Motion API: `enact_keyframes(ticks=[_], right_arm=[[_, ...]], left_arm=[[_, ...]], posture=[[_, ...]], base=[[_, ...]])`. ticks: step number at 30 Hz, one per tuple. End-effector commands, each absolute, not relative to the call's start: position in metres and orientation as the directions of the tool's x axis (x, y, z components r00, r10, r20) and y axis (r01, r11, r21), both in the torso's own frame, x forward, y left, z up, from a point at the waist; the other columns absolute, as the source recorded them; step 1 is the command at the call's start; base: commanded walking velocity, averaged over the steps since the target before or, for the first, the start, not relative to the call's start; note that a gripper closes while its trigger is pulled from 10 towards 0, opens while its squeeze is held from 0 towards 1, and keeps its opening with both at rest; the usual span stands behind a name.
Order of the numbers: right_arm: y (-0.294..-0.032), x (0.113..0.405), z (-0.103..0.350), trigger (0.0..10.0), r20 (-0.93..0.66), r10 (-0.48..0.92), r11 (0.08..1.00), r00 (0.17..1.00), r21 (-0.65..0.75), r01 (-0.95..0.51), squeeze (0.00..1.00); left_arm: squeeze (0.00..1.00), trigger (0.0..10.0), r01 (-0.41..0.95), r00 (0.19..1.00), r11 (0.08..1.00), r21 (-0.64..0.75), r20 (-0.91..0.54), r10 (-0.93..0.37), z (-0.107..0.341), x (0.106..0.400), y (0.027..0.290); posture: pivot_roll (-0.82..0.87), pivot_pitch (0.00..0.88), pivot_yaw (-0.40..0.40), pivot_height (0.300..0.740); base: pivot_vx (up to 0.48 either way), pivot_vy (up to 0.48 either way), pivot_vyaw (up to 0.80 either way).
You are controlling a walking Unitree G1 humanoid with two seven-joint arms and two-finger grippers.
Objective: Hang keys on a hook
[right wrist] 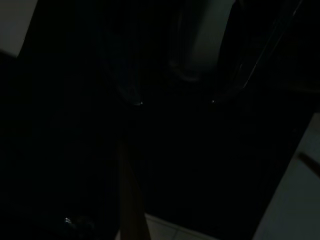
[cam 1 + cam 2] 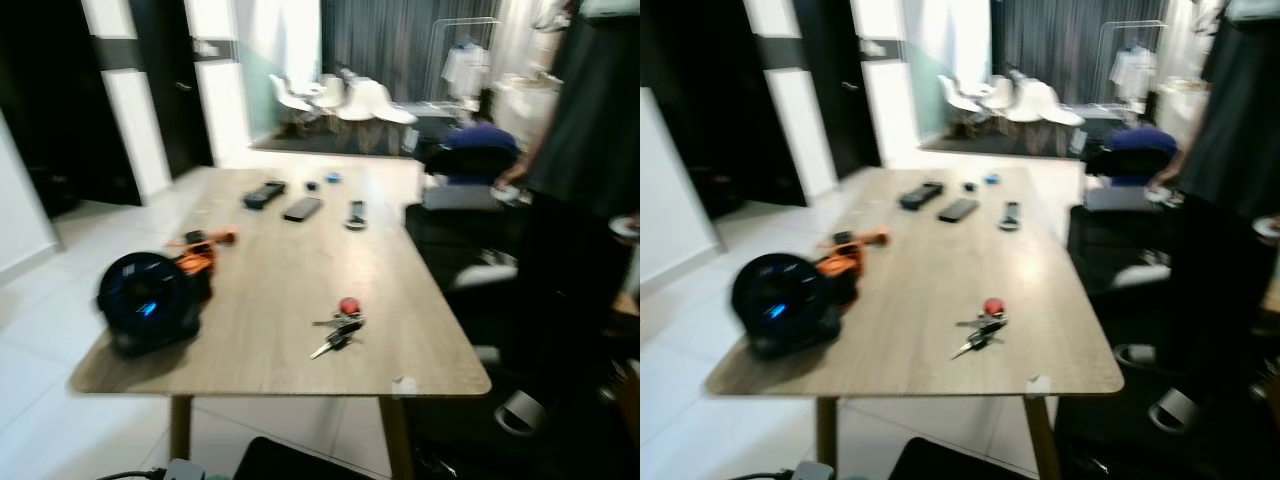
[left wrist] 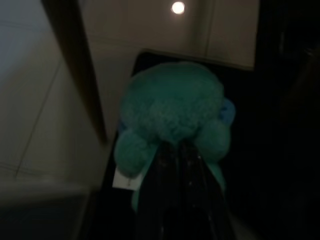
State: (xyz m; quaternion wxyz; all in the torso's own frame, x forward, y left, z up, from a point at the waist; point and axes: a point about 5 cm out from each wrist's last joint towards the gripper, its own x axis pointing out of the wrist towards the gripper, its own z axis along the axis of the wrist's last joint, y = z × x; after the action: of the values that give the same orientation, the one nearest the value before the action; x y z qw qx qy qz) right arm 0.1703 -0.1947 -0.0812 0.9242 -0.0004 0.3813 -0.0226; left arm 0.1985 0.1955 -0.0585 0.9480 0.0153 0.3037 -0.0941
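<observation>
Left eye view, a little blurred, shows a wooden table [image 2: 270,300] with one bunch of keys [image 2: 338,332] lying flat near its front edge. The bunch has a round red tag at the far end and silver blades; its long axis runs diagonally, blades pointing toward the near left corner. On the table I count also one black round fan [image 2: 148,300], one orange tool [image 2: 200,252] and three dark flat devices [image 2: 302,208] at the far end. One person [image 2: 585,150] stands at the right side.

Left wrist view is dim: the left gripper [image 3: 181,170] has its two black fingers close together, almost touching, and just beyond their tips lies one teal plush toy [image 3: 172,117].

Right wrist view is almost black; I cannot tell how the right gripper stands.
</observation>
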Motion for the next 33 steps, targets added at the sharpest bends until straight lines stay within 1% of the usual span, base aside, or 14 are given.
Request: enact_keyframes(ticks=[1, 17, 33], right_arm=[[-0.1919, 0.1663, -0.0836, 10.0, -0.716, -0.039, 0.999, 0.697, -0.013, 0.043, 0.00], [-0.1897, 0.1653, -0.0844, 10.0, -0.719, -0.037, 0.999, 0.694, -0.012, 0.041, 0.00], [-0.1906, 0.1651, -0.0846, 10.0, -0.722, -0.040, 0.999, 0.691, -0.017, 0.041, 0.00]], left_arm=[[0.00, 10.0, 0.189, 0.791, 0.982, -0.021, -0.589, -0.165, -0.0595, 0.1972, 0.1981], [0.00, 10.0, 0.185, 0.788, 0.983, -0.016, -0.595, -0.158, -0.0600, 0.1955, 0.2018], [0.00, 10.0, 0.166, 0.804, 0.986, -0.029, -0.576, -0.152, -0.0575, 0.1984, 0.2025]], posture=[[0.05, 0.036, 0.030, 0.740], [0.05, 0.036, 0.030, 0.740], [0.06, 0.037, 0.029, 0.740]], base=[[-0.394, 0.000, 0.00], [-0.351, 0.000, 0.00], [0.000, 0.000, 0.00]])
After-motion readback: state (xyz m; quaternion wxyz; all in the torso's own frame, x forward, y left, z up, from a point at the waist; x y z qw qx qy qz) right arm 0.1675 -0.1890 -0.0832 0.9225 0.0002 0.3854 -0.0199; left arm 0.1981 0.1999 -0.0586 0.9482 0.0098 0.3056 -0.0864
